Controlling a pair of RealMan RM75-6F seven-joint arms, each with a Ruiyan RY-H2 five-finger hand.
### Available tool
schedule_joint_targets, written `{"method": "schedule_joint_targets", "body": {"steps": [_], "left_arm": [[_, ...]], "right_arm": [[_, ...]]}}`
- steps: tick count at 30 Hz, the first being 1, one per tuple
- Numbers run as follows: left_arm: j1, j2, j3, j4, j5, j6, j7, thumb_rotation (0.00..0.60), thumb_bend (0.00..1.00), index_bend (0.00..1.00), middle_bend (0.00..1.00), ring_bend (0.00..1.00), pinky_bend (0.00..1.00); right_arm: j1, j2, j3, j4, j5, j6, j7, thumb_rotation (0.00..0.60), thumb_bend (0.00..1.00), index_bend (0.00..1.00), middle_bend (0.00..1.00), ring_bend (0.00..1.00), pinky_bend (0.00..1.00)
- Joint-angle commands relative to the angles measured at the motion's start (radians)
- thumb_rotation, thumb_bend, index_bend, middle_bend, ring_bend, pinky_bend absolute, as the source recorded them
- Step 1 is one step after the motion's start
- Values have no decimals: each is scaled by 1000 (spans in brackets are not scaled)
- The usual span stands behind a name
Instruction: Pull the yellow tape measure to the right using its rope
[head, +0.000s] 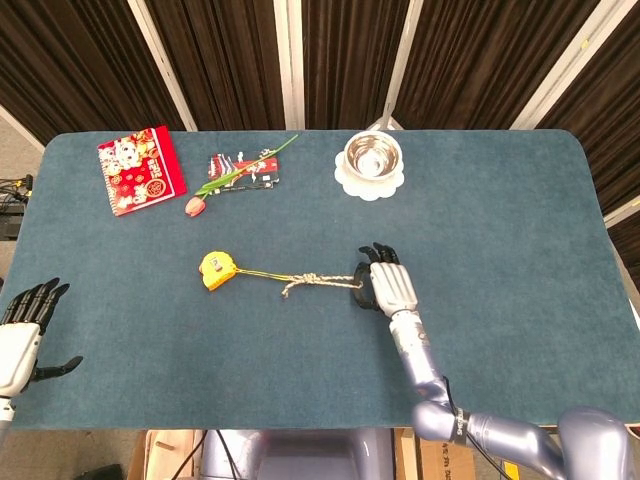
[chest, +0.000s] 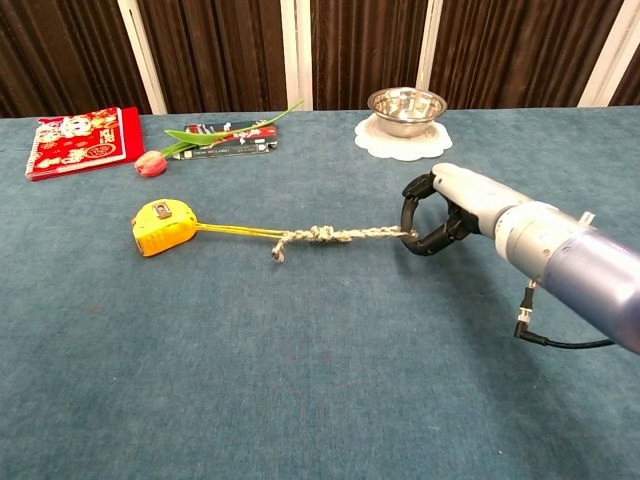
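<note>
The yellow tape measure (head: 215, 270) (chest: 163, 226) lies on the blue table, left of centre. Thin yellow cords run from it to a knotted, braided rope (head: 318, 283) (chest: 330, 235) that stretches rightward, nearly taut. My right hand (head: 383, 284) (chest: 447, 207) pinches the rope's right end between its dark fingertips, palm down, just above the cloth. My left hand (head: 25, 330) hovers off the table's front-left corner with its fingers spread and holds nothing; the chest view does not show it.
A steel bowl (head: 372, 155) (chest: 406, 104) on a white doily sits at the back centre. A red booklet (head: 140, 169) (chest: 82, 140), a tulip (head: 196, 205) (chest: 152, 163) and a dark card packet (head: 244, 170) lie at the back left.
</note>
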Motion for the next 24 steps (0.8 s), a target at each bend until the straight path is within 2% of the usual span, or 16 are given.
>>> {"method": "schedule_joint_targets", "body": {"steps": [1,14,24], "left_arm": [[1,0,0,0,2,2,2,600,0,0,0,0,0],[5,-3,3,1,17,17,11,600,0,0,0,0,0],[8,-4,4,0,24,28,20,600,0,0,0,0,0]], "right_arm": [[-15,34,23,-49,41,4,11,600,490,632,185,0,0],[-58,172,53,-150,115,45,7,600,489,642,185,0,0],[-95,280,67,-173,147,68,21,600,492,646,186,0,0]]}}
